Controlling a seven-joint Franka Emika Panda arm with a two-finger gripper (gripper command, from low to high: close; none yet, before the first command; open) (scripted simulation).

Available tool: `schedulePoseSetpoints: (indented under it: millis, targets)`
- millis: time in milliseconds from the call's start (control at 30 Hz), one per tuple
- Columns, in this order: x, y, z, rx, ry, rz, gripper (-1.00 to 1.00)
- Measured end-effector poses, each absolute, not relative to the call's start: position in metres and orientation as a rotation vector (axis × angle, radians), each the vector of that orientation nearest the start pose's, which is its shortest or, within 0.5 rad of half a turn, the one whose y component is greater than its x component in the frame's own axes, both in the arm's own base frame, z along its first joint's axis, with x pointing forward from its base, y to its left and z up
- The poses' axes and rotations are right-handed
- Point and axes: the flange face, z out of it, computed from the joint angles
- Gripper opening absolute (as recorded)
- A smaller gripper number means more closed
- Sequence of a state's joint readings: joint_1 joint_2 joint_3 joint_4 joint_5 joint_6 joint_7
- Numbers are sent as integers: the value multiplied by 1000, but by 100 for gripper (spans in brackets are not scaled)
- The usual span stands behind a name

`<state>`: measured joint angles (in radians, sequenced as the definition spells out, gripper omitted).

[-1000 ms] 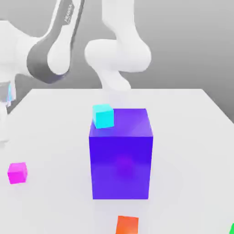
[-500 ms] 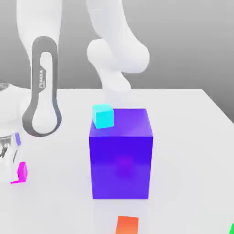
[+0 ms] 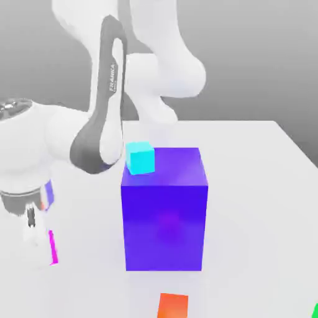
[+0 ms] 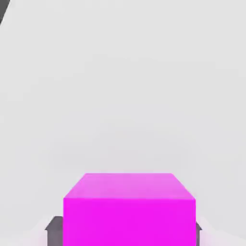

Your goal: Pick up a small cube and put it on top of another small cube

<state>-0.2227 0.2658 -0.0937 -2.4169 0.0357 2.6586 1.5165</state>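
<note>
1. Your arm's white wrist and hand hung low over the white table (image 3: 261, 161) on the exterior view's left, with the gripper (image 3: 38, 245) held above the tabletop.
2. The small magenta-pink cube (image 3: 53, 247) was held in the gripper, off the table, showing in the exterior view as a thin pink sliver beside a white finger (image 3: 30, 235).
3. In the hand view, the pink cube (image 4: 129, 211) lay squarely between the gripper's two dark pads (image 4: 55, 225), one at each side face; the claw looked closed against the cube.
4. A big blue-violet block (image 3: 164, 211) stood mid-table, well apart from the pink cube, with a cyan cube (image 3: 140, 158) at its upper corner on the exterior view's left.
5. An orange cube (image 3: 172, 305) lay near the exterior view's lower edge.
6. A sliver of the green cube (image 3: 315, 310) showed at the lower corner on the exterior view's right, far from the gripper.
</note>
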Motion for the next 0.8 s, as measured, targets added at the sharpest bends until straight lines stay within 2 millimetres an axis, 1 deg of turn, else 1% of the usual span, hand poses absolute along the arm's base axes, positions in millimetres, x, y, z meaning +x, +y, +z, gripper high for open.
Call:
schedulePoseSetpoints:
  millis: [100, 167, 233, 333, 433, 500, 533, 567, 733, 767, 800]
  targets:
    - [502, -82, 204, -2006, 2447, 22, -100]
    - [517, -33, 208, -2074, 2389, 20, -100]
    - [527, 17, 212, -2136, 2333, 17, -100]
    - [531, 92, 219, -2220, 2247, 12, -100]
    - [525, 167, 225, -2294, 2159, 9, -100]
    - [519, 217, 217, -2341, 2101, 6, -100]
    - [516, 242, 206, -2365, 2071, 4, -100]
    - [513, 267, 195, -2389, 2041, 2, 100]
    - [513, 267, 195, -2389, 2041, 2, 100]
    - [509, 290, 185, -2411, 2015, 1, 100]
    - [508, 301, 189, -2421, 2002, 0, 100]
